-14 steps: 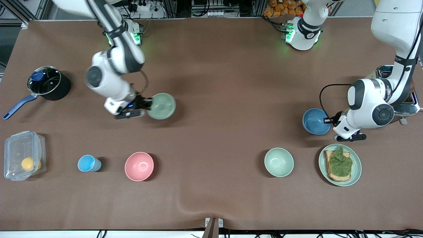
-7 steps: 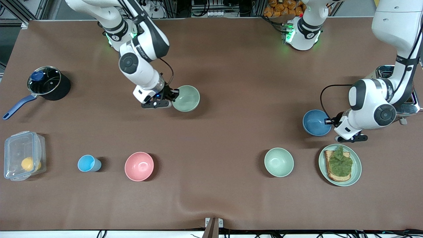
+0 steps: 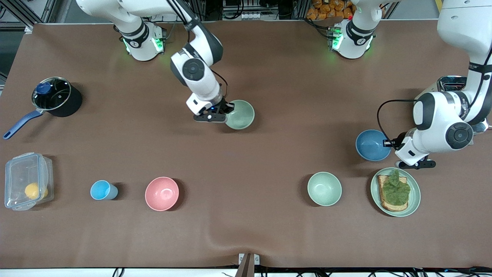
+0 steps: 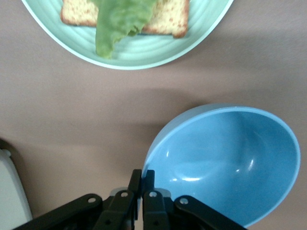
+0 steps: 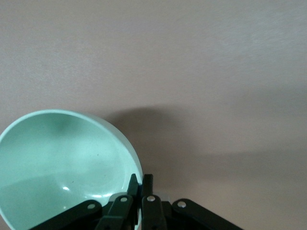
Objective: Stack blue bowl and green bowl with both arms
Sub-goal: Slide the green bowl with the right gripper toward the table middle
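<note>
We hold each bowl by its rim: right tool (image 3: 226, 111) pinches the green bowl (image 3: 240, 114) mid-frame, left tool (image 3: 396, 144) the blue bowl (image 3: 371, 145), ready for stacking.

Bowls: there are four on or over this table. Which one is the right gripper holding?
The green bowl, a dull sage one, pinched at its rim by the right gripper over mid-table. The left gripper holds the blue bowl; the pink bowl and mint bowl sit untouched.

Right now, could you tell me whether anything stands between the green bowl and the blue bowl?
Nothing visible does. The right gripper holds the green bowl by its rim, the left gripper holds the blue bowl, and only bare table lies between them.
</note>
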